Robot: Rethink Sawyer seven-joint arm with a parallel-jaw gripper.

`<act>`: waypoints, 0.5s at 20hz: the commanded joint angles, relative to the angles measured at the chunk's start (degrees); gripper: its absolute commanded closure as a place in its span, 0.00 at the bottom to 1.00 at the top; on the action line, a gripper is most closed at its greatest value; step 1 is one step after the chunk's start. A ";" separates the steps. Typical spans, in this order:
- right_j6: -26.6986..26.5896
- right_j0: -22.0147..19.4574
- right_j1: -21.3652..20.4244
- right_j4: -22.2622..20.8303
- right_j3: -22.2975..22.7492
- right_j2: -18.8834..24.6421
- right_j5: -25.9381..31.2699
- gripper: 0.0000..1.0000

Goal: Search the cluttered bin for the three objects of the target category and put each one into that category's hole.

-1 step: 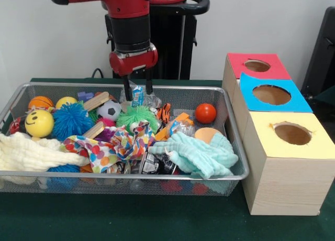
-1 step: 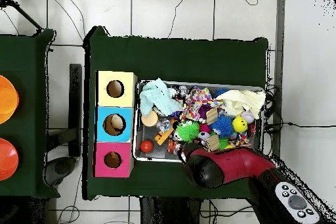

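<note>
The gripper hangs over the far side of the wire bin, its two dark fingers spread apart with a small clear-wrapped packet showing between them; whether they touch it is hard to say. In the overhead view the red arm covers the gripper altogether.

Just below it sit a green spiky ball and a small soccer ball. A blue spiky ball, a yellow smiley ball and an orange ball crowd the bin's left end, and a red ball lies apart near the right wall. A mint cloth, a dotted colourful cloth and a cream cloth hide much of what lies beneath.

Right of the bin stand three wooden boxes, each with a round hole: red top, blue top, yellow top. Everything rests on a dark green desk over a pale tiled floor.
</note>
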 commanded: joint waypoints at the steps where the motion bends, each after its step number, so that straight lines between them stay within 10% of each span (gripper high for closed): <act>1: -2.69 0.14 -2.33 0.37 1.34 4.32 4.95 0.00; 10: 2.47 5.09 -0.09 -4.14 0.13 -0.85 -0.36 0.00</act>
